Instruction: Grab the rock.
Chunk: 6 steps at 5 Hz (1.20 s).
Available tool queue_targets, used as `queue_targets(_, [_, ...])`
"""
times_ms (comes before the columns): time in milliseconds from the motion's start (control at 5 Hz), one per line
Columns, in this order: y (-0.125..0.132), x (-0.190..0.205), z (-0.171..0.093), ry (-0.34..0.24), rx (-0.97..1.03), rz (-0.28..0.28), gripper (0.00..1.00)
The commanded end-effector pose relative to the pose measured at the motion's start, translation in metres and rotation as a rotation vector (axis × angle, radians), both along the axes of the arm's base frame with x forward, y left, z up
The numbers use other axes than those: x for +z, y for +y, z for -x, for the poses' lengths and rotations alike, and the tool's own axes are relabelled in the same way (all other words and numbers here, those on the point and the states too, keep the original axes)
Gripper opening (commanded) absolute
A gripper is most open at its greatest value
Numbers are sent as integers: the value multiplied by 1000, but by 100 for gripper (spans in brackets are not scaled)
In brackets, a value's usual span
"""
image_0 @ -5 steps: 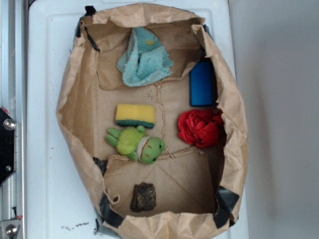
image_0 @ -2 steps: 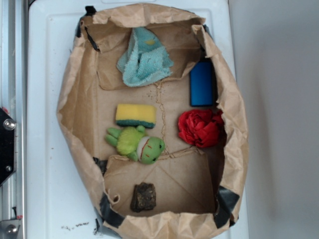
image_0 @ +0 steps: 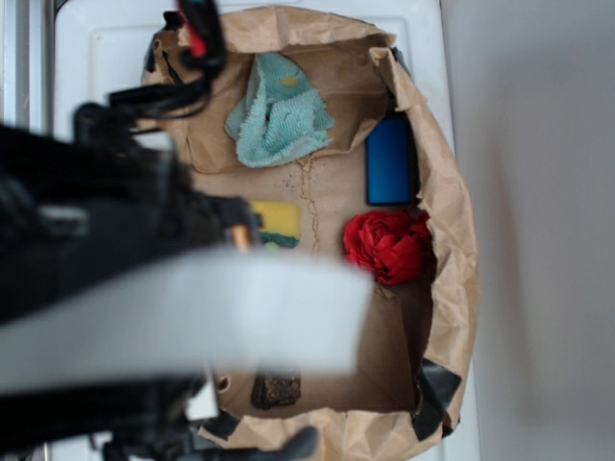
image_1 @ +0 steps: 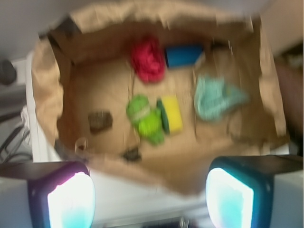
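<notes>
Rock: small dark brown-black lump, blocky, rough mottled face. Lies on the floor of the brown paper bag, near one end wall; in ext. view only its lower part shows below my arm.

Nearest to rock: green frog plush, apart from it, toward bag centre. Small dark scrap by the bag rim, near rock, not touching; can't tell what it is.

Next out: yellow-and-green sponge, right against the frog plush. In ext. view a strip of it peeks past my arm.

Further: red rose-like ball, just beside blue block along one bag wall. Light teal cloth, crumpled, at the far end from rock.

My claw: fingers spread wide apart, nothing between them, up above the bag rim, well clear of rock. Wrist view blurred.

In the way: nothing lies on the rock. My own arm, blurred, covers most of the bag's left half in ext. view.

Bag sits on white surface.
</notes>
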State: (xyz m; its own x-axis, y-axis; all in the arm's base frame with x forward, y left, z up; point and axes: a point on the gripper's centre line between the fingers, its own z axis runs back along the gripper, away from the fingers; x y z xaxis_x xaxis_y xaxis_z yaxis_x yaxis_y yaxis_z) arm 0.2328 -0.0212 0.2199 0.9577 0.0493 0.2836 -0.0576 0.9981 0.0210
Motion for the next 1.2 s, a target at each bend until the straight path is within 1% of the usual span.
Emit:
queue_targets(0, [20,-32,-34,-115,-301,8,100])
queue_targets(200, [29,-55,-48,-43,-307,12,100])
queue_targets(800, [29,-55,-48,-43,-307,12,100])
queue_targets(1000, [18,-66,-50,-91,-515,-53,100])
